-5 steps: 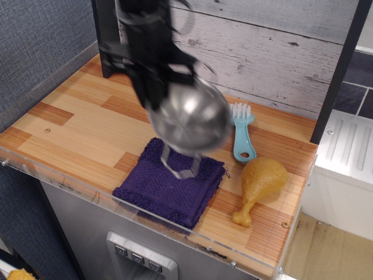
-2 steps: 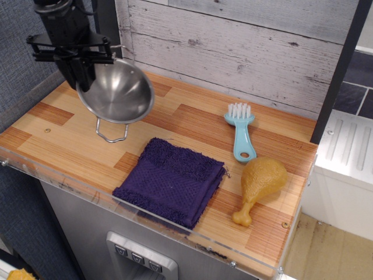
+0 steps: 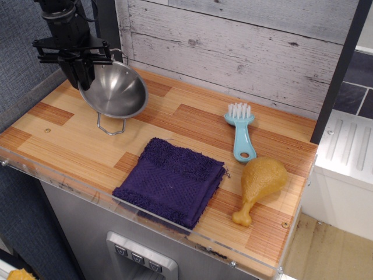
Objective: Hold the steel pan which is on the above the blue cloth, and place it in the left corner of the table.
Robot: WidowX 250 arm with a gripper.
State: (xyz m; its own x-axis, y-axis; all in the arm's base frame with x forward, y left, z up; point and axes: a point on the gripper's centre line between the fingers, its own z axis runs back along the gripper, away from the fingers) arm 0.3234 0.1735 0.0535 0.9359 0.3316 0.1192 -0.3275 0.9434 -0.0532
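Steel pan (image 3: 115, 90) is not the biggest thing in view; the table (image 3: 70, 137) is, a striped wood-pattern top with a clear front edge, and every place below is given relative to the blue cloth (image 3: 171, 182) lying near that front edge. Behind the cloth, at the back of the table, rises a wall of grey weathered planks (image 3: 245, 52). The cloth itself is a dark purple-blue folded towel, lying flat with nothing on it. Up and to the left of the cloth, well apart from it, the black gripper (image 3: 83, 73) grips the pan at its left rim, fingers closed on the metal. The pan sits tilted, its shiny bowl open to the camera and its lower wire loop handle pointing toward the table's front; whether its underside touches the wood cannot be told. Right of the cloth and close beside its right edge lies a yellow toy chicken drumstick (image 3: 260, 185), bone end toward the front. Behind the drumstick, to the cloth's upper right, lies a light blue brush (image 3: 241, 132) with white bristles pointing toward the wall.
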